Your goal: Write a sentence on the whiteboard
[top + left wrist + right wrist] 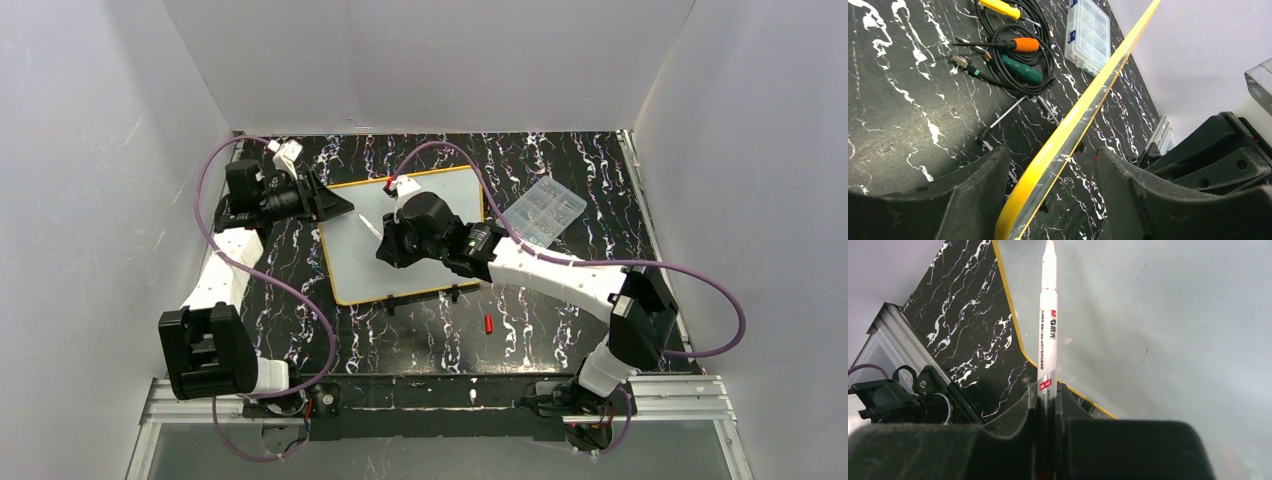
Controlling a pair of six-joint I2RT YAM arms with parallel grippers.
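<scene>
The whiteboard [430,185] stands tilted mid-table, white with an orange-yellow rim. No red letters of the sentence show on it. My right gripper [386,238] is over the board, shut on a white marker [369,226] that points toward the board's left part. In the right wrist view the marker [1049,330] stands out of the shut gripper [1048,396] over the board [1158,340]. My left gripper [338,203] is open at the board's left edge. In the left wrist view the yellow rim [1068,130] runs between the fingers [973,195] with gaps on both sides.
A red marker cap [489,323] lies on the black marble table in front of the board. A clear plastic parts box [545,210] sits right of the board. The left wrist view shows screwdrivers [1020,46], a coiled cable and a box [1088,35].
</scene>
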